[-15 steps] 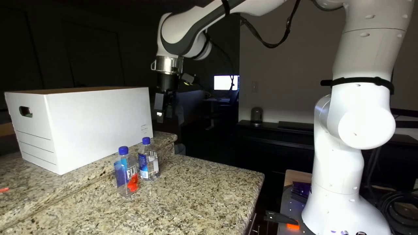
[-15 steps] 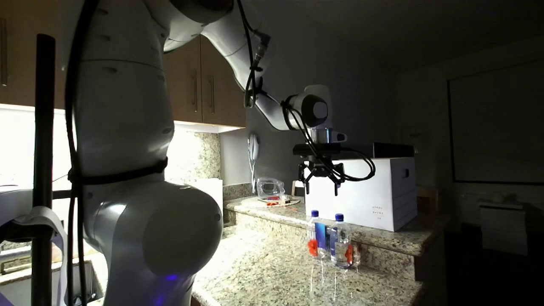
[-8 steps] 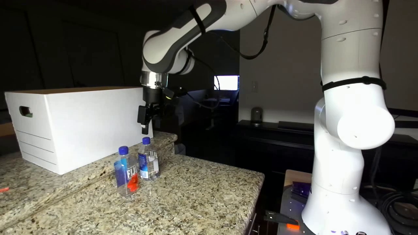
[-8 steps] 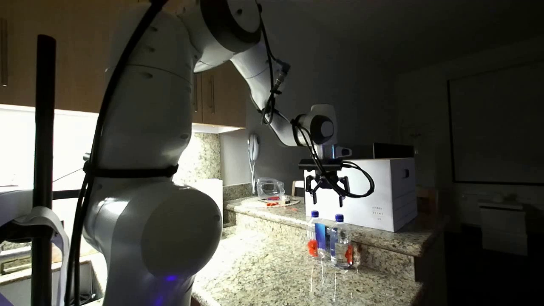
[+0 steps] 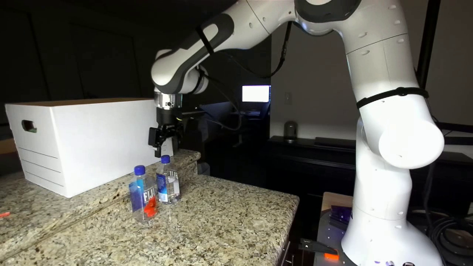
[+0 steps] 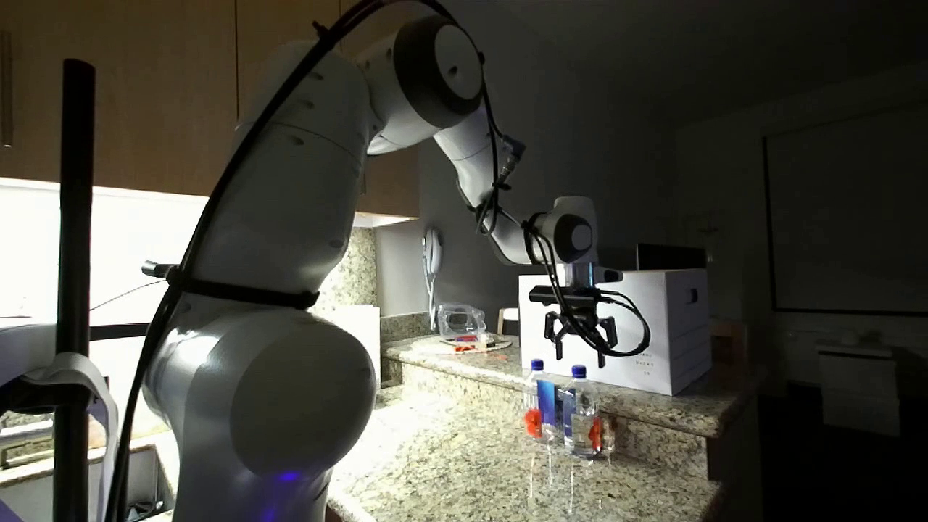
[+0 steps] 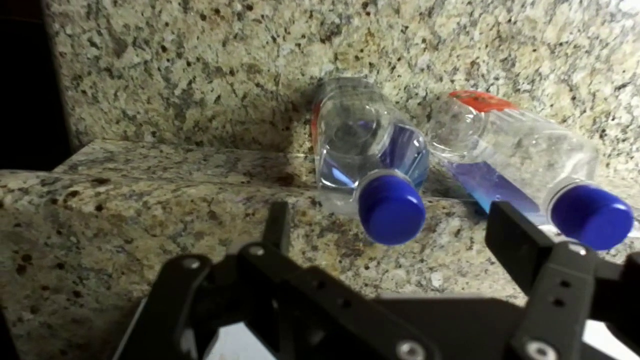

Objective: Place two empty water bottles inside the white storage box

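Two clear water bottles with blue caps stand upright on the lower granite counter, against the step. The bottle nearer the counter's end also shows in an exterior view and the wrist view. The second bottle, with red-orange near its base, stands beside it and shows in the wrist view. My gripper is open and empty, just above the bottles. In the wrist view the end bottle's cap appears between the gripper's fingertips. The white storage box stands open-topped behind the bottles; its inside bottom is hidden.
The box rests on a raised granite ledge, with a step down to the lower counter. The counter ends near the bottles. A clear plastic container and small red items lie farther along the ledge. A cable loops beside the gripper.
My gripper has moved down and toward the bottles, over to the end bottle; it stays open. The bottles and box have not moved.
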Robot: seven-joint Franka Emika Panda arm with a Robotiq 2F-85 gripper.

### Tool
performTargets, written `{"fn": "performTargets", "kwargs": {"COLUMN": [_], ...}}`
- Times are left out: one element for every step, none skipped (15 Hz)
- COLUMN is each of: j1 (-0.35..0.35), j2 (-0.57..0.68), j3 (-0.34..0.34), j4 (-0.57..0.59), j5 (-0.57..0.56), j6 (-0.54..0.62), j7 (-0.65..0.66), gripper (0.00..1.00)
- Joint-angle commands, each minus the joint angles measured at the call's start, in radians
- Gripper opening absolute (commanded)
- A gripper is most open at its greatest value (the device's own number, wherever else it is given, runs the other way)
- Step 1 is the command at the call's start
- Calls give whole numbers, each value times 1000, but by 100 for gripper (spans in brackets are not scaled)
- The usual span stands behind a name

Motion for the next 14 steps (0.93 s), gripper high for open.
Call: {"fn": "performTargets", "kwargs": {"j1": [-26, -26, -27, -27, -28, -30, -29, -29, -28, -28, -28, -28, -28, -28], "j2": [53, 63, 71, 78, 83, 86, 88, 90, 92, 93, 94, 96, 100, 102], "j3": [23, 25, 26, 28, 30, 31, 32, 34, 33, 34, 34, 34, 33, 33], "j4": [69, 80, 90, 98, 105, 111, 116, 120, 124, 127, 130, 131, 134, 135], "j5": [30, 33, 33, 32, 31, 31, 28, 26, 23, 23, 21, 20, 18, 17], "j6": [-77, -95, -111, -126, -138, -147, -158, -166, -176, -183, -191, -194, -199, -202], "j7": [22, 20, 17, 16, 15, 13, 14, 15, 17, 16, 15, 14, 12, 12], "gripper": [100, 100, 100, 86, 73, 67, 59, 53, 45, 39, 32, 26, 19, 13]}}
